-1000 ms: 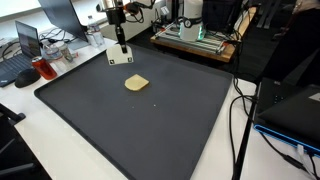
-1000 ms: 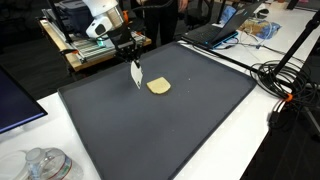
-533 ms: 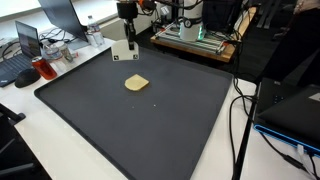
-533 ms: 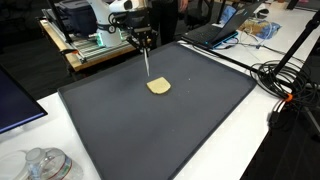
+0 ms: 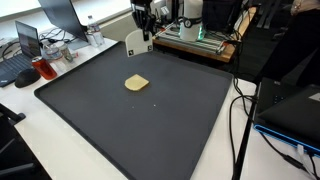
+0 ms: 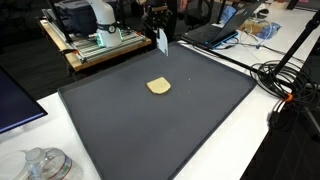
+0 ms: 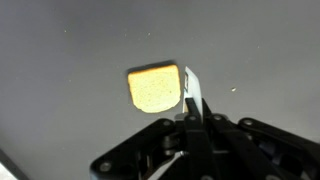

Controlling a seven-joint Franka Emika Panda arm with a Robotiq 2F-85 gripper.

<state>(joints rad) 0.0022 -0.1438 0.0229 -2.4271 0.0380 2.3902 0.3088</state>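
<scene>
End effector clamped on white card. Vs 1 s ago: lifted, now almost over yellow piece, high above mat. Piece stays flat, untouched.

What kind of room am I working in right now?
Most likely a lab or office workspace: a laptop and monitor, loose cables, and a machine on a wooden bench behind the black mat.

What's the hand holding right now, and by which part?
A thin white card, pinched at its top edge by the shut hand, hanging in the air clear of the black mat.
</scene>
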